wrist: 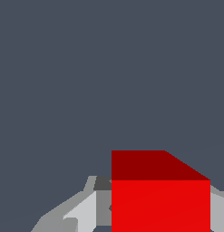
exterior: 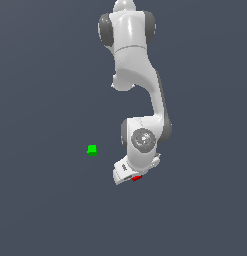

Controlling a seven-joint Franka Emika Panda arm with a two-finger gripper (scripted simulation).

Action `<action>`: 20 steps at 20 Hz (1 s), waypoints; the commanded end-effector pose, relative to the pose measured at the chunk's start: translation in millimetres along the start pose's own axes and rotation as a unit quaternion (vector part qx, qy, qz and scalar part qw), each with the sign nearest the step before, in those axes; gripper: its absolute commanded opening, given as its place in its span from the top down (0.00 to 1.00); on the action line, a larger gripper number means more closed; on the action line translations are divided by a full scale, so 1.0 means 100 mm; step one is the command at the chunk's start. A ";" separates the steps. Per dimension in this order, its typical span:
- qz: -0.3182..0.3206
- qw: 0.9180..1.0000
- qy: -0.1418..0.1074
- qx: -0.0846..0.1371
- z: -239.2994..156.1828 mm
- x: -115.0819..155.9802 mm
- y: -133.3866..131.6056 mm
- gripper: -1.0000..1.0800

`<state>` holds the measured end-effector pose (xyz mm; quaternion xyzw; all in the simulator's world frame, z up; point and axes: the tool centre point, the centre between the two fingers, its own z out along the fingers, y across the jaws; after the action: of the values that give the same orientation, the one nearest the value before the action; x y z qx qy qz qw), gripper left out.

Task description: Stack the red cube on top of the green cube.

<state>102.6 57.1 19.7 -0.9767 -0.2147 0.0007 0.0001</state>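
The red cube (wrist: 161, 206) fills the space between my two fingers in the wrist view, and both of its side faces meet the finger pads (wrist: 103, 199). In the exterior view only a sliver of the red cube (exterior: 137, 178) shows under the hand. My gripper (exterior: 133, 176) is shut on it. The green cube (exterior: 92, 150) sits alone on the grey floor, toward the exterior view's left of the gripper and a little higher in the picture, well apart from it. The green cube does not show in the wrist view.
The white arm (exterior: 140, 95) reaches down the picture from the base at the top of the exterior view. A plain dark grey floor (exterior: 45, 210) lies all around.
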 end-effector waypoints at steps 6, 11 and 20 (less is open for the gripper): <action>0.000 1.000 0.000 0.000 -0.19 -0.01 0.00 1.00; 0.000 1.000 0.000 0.000 -0.55 -0.01 -0.01 1.00; 0.000 1.000 0.000 0.000 -0.98 -0.01 0.00 1.00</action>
<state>102.0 57.2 113.3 -0.9766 -0.2149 -0.0004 -0.0002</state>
